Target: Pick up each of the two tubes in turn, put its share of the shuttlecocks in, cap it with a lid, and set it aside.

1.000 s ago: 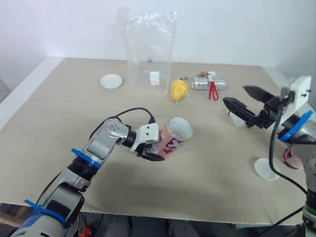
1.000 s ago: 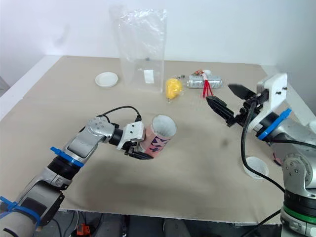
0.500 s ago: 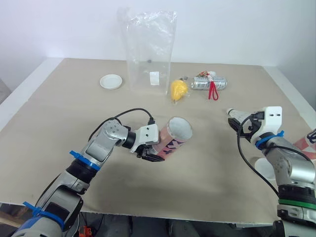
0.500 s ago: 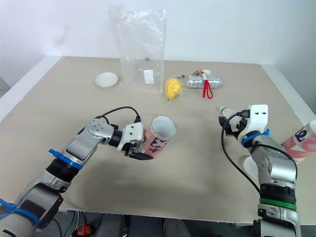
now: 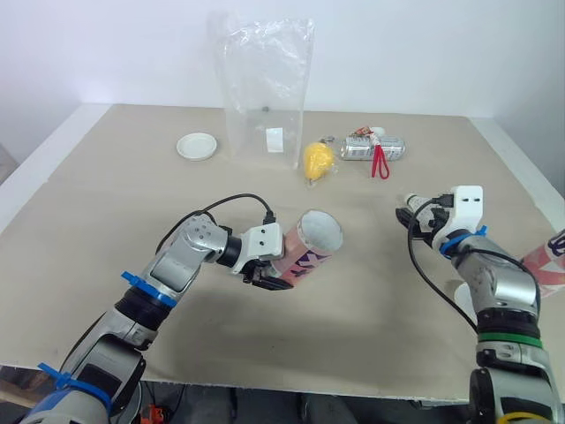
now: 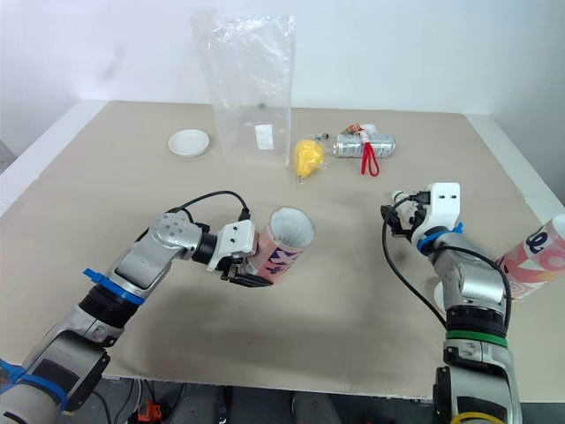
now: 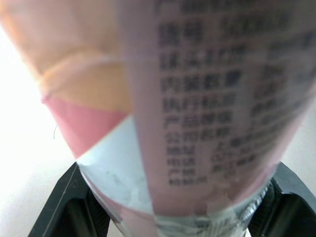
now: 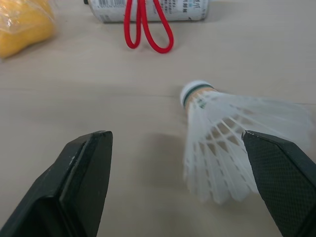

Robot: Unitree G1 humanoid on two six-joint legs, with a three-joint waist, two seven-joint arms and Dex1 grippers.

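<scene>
Table [image 5: 88, 230], beige, spans frame. Clear bag [image 5: 265, 88] upright, top centre. Tube [image 5: 311, 246] mid-frame: long axis slanted, open mouth pointing up-right, base down-left. L gripper [image 5: 270, 272] clenched on base end. 2nd tube [image 6: 535, 261] slanted at right edge, partly cut off. R gripper [image 8: 175, 138] centre-right, fingers spread wide. Shuttlecock [image 8: 232, 148] lies on table btwn them, cork toward can [image 8: 148, 7]. Lid [image 5: 196, 146] upper left.

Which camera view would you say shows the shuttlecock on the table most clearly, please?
The right wrist view: the shuttlecock lies on its side just ahead of the open right gripper, cork and feathers plain. The eye views give a small white tip beside that gripper; the left wrist view faces the held tube.
</scene>
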